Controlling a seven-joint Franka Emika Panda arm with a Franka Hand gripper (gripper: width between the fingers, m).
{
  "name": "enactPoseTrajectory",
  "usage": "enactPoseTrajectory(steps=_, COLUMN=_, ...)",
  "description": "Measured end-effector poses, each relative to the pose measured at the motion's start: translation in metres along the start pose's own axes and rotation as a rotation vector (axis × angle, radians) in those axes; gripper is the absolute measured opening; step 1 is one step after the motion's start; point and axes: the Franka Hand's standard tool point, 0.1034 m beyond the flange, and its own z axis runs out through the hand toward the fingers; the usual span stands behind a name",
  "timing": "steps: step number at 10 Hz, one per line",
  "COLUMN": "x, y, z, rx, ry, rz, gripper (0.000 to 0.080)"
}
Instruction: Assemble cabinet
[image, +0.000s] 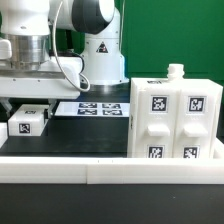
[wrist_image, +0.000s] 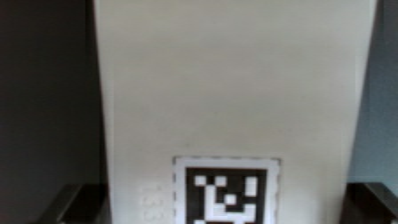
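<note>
Cabinet: the cabinet (image: 172, 118), a large white box, stands upright. Its near face shows four black-and-white tags, a groove runs down the middle, and a small peg sticks up from its top.
Cabinet's place: it is on the dark desk (image: 75, 135) at the exterior view's right, just behind the white rail (image: 60, 170) along the front edge and well apart from the jaws.
Marker board: the marker board (image: 95, 107) lies flat on the desk between the cabinet and the small white block, in front of the arm's base.
Small white block: the small white block (image: 28, 122) carries two tags and sits on the desk at the exterior view's left, under the arm's hand.
Jaws: they are closed on the block. The wrist view shows a white tagged face (wrist_image: 222, 110) between dark fingers (wrist_image: 75, 203), and they grip it.
Arm: the arm (image: 40, 45) reaches down at the exterior view's left.
</note>
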Motion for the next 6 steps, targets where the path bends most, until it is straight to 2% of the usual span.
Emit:
enactPoseTrajectory(steps=1, x=0.005, y=-0.003, z=-0.011, rx=0.007, ry=0.010, rz=-0.003, gripper=0.0557)
enactPoseTrajectory(steps=3, x=0.017, y=-0.018, z=-0.043, rx=0.033, ry=0.029, rz=-0.002, gripper=0.0557)
enactPoseTrajectory(steps=5, x=0.030, y=-0.037, z=-0.075, rx=0.052, ry=0.057, rz=0.008, gripper=0.0557)
enactPoseTrajectory(steps=6, x=0.037, y=-0.053, z=-0.092, rx=0.065, ry=0.065, rz=0.031, gripper=0.0558)
